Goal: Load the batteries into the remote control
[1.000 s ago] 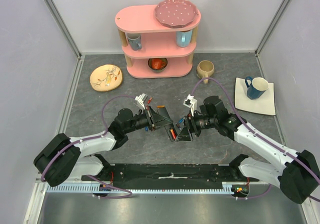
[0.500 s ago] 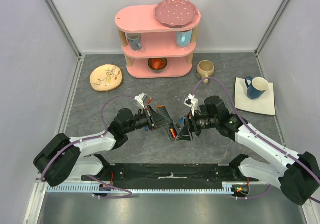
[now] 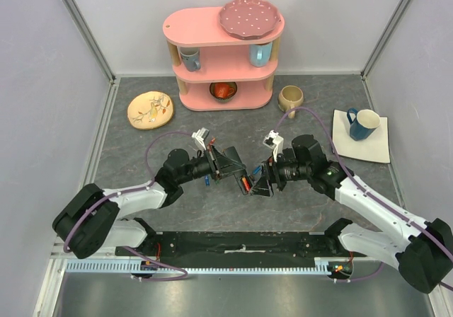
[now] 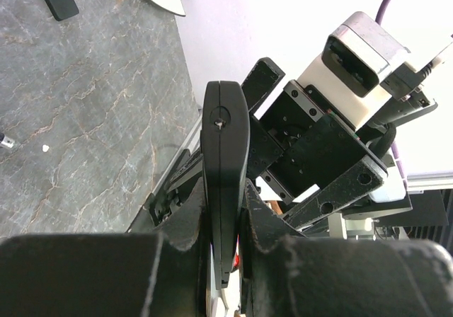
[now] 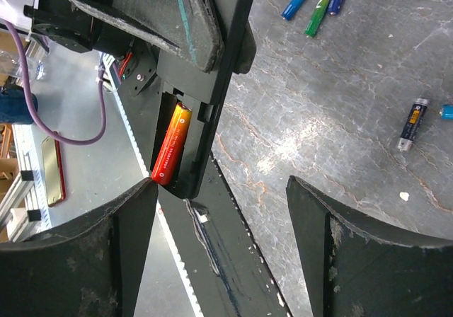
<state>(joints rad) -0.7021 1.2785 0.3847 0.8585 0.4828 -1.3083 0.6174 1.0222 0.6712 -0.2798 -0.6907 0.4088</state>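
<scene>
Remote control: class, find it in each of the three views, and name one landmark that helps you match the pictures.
Top external: the remote control is in the middle of the picture, tilted, with an orange battery in its recess.
Left wrist: centre, seen end-on and standing upright.
Right wrist: a black bar running from top centre down to the left, the battery showing.
Shared landmark: the left gripper clamped on it.
</scene>
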